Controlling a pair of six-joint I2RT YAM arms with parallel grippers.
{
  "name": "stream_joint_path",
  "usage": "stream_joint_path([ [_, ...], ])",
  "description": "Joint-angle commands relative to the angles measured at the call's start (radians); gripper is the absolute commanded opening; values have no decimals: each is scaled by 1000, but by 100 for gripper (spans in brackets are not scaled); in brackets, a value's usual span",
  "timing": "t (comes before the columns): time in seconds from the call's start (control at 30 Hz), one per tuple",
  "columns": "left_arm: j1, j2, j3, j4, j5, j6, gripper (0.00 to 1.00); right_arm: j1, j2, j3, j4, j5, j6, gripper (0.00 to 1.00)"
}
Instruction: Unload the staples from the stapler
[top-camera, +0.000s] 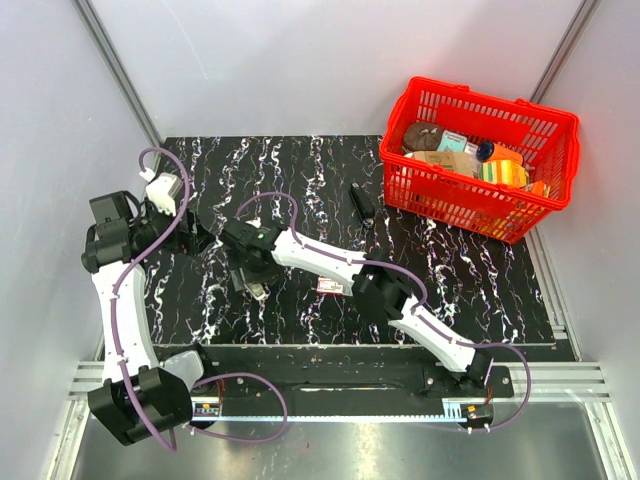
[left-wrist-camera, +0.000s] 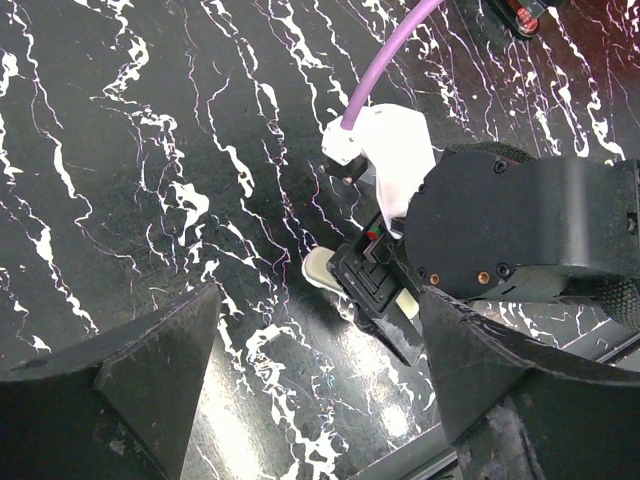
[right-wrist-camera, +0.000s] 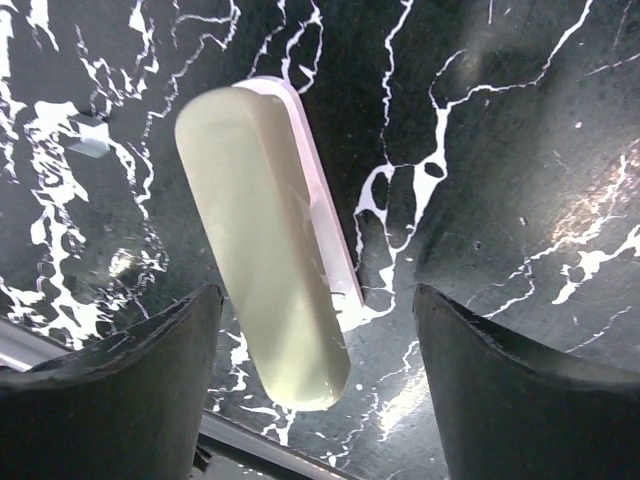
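Note:
The black stapler (top-camera: 362, 205) lies on the marbled table, far from both grippers, left of the red basket. No staples strip can be made out. My right gripper (top-camera: 253, 284) is open and hangs over a short beige-silver oblong piece (right-wrist-camera: 265, 240), which lies between its fingers (right-wrist-camera: 130, 390) without touching them. My left gripper (top-camera: 198, 240) is open and empty, just left of the right gripper. In the left wrist view, the left gripper (left-wrist-camera: 320, 295) looks down on the right wrist (left-wrist-camera: 520, 230) and one end of the beige piece (left-wrist-camera: 318, 268).
A red basket (top-camera: 450, 205) with several items stands at the back right. A small red-and-white box (top-camera: 329, 288) lies by the right arm's forearm. A small pale fleck (right-wrist-camera: 90, 135) lies left of the beige piece. The table's front edge is close below both grippers.

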Motion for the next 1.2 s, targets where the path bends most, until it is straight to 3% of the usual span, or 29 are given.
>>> stream_joint_path([
  [0.0, -25, 9, 42, 12, -45, 13, 86, 9, -83, -2, -36, 28, -28, 87],
  [0.2, -64, 17, 48, 12, -108, 15, 86, -21, -169, 0, -74, 117, -97, 98],
  [0.43, -100, 3, 44, 23, -177, 13, 86, -191, -336, -146, 0, 384, -349, 95],
  [0.57, -179, -33, 6, 52, -230, 27, 88, -359, -360, -250, 85, 343, -447, 92],
  [0.7, -250, -15, 2, 52, -276, 26, 85, -475, -312, -226, 96, 335, -496, 91],
  [0.93, -342, 46, -1, 63, -336, 1, 83, -534, -232, -180, 106, 355, -513, 84],
  [1.17, -374, 112, 27, 74, -358, -17, 83, -539, -263, -318, 208, 341, -492, 73],
])
